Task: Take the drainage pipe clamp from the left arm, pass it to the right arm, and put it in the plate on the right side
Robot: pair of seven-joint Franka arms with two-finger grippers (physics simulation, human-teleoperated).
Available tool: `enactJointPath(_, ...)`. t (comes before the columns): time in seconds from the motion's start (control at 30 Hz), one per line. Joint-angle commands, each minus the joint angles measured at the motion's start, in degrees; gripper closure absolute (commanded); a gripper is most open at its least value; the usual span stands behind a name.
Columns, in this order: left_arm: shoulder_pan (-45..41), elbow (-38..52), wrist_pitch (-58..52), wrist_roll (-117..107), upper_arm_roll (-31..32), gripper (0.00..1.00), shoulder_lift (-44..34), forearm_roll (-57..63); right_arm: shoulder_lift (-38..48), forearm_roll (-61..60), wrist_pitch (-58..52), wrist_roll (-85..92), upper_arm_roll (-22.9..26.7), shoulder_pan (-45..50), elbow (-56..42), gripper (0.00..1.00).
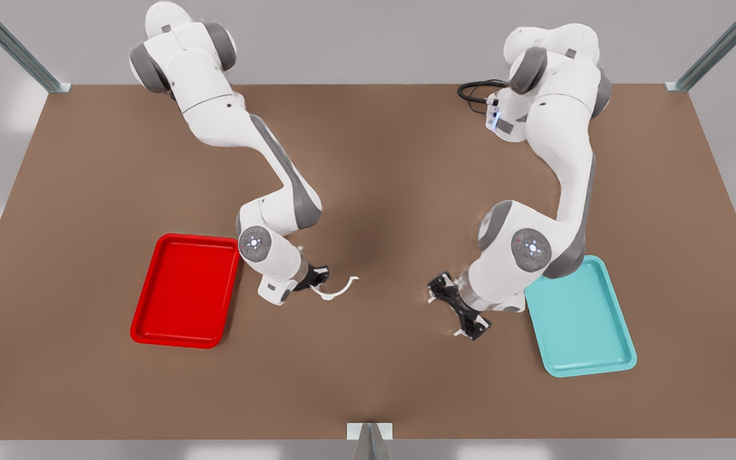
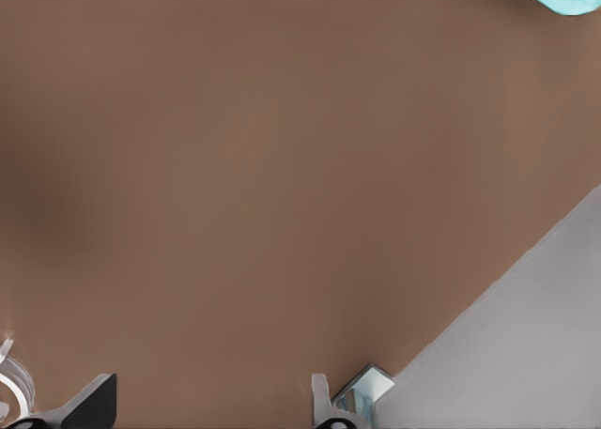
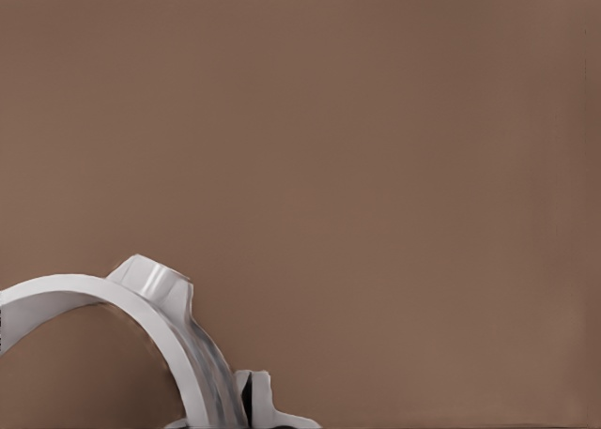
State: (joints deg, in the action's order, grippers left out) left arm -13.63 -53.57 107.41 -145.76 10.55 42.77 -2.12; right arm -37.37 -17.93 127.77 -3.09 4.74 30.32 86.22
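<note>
**Clamp in the right gripper, red tray still to reach**

The right gripper (image 1: 317, 280) (the one beside the red tray on the front view's left) is clenched on one end of the clamp (image 1: 337, 291), whose thin white arc juts out toward the middle of the table (image 1: 381, 160). In the right wrist view the clamp (image 3: 141, 307) shows as a smooth, glossy half-ring with a stubby tab, pinched at its end between the fingertips (image 3: 258, 401). The left gripper (image 1: 459, 308) hangs well apart near the teal tray (image 1: 582, 319), its fingers spread and empty; that arm waits.

The handover looks done, so what remains is carrying the clamp to the red tray (image 1: 183, 291) and letting go.

The risk I see is the grip itself: a hard, slick strap held by one end could pivot or slip during the swing. Because the tray sits just beside the arm's wrist, a tight turn is needed, and the raised rim could catch the free end. A release from too high might let the curved piece bounce off the shallow, smooth tray.
</note>
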Motion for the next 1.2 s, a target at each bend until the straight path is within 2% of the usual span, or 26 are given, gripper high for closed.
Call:
enactJointPath(0.0,2.8,0.4,-27.8,100.3,-0.1,0.00,-4.0,7.7,0.5,6.2,-3.1,0.1,0.1,-3.7,0.1,0.79)
enactJointPath(0.1,5.2,2.1,-35.5,131.7,0.4,0.00,-6.7,10.8,1.5,11.0,-5.2,3.7,0.2,-10.6,0.9,0.79)
enactJointPath(0.13,7.7,-14.7,-29.5,136.6,0.5,0.00,-18.7,10.1,2.5,12.9,-7.3,5.9,0.2,-13.5,0.9,0.79)
enactJointPath(0.17,8.1,-28.1,-18.9,141.3,0.3,0.00,-27.8,8.3,2.9,16.1,-8.8,7.3,1.0,-14.9,0.8,0.79)
enactJointPath(0.2,8.3,-24.8,-26.3,141.6,0.3,0.00,-25.9,7.9,3.3,18.5,-9.6,8.6,1.6,-15.9,0.8,0.79)
enactJointPath(0.23,8.7,-23.2,-29.2,142.3,0.3,0.00,-25.1,7.7,3.4,19.5,-10.9,10.9,2.6,-17.0,0.7,0.79)
enactJointPath(0.27,8.6,-23.2,-29.1,142.6,0.3,0.00,-24.9,7.7,3.4,21.9,-12.1,12.0,4.4,-17.0,0.8,0.79)
enactJointPath(0.3,8.1,-19.6,-28.9,142.4,1.0,0.00,-23.4,7.4,3.4,22.7,-12.3,14.9,6.3,-17.9,0.9,0.79)
enactJointPath(0.37,8.1,-17.2,-30.2,143.3,1.0,0.00,-21.2,6.9,3.4,24.5,-12.7,17.9,6.6,-20.6,1.5,0.79)
enactJointPath(0.4,5.7,-17.2,-30.2,143.0,1.3,0.00,-20.9,11.5,3.7,25.6,-12.4,19.0,6.5,-21.8,2.6,0.79)
enactJointPath(0.43,5.8,-17.2,-30.2,142.9,1.4,0.00,-21.0,11.2,4.2,25.7,-11.9,19.5,6.5,-22.5,4.0,0.79)
enactJointPath(0.6,6.6,-17.1,-30.1,143.1,1.3,0.00,-21.0,10.2,5.5,25.3,-5.2,19.3,6.4,-22.6,11.9,0.79)
enactJointPath(0.77,6.5,-17.1,-29.9,143.4,1.3,0.00,-20.9,10.4,4.5,22.7,-5.2,18.1,6.0,-21.9,12.7,0.79)
enactJointPath(0.8,6.5,-17.1,-29.9,143.4,1.3,0.00,-20.9,10.4,4.4,22.2,-5.5,17.9,5.9,-21.6,12.8,0.65)
enactJointPath(0.83,6.5,-17.1,-29.9,143.5,1.3,0.00,-20.9,10.4,4.4,22.1,-5.7,17.5,5.9,-21.6,12.8,0.00)
enactJointPath(1.1,6.4,-17.1,-30.0,143.4,1.3,0.00,-20.9,10.4,5.5,22.3,-7.3,18.4,5.6,-21.6,11.0,0.00)
enactJointPath(1.17,6.4,-17.1,-30.0,143.3,1.3,0.00,-20.9,10.4,9.2,21.7,-18.8,17.4,4.2,-21.0,5.4,0.00)
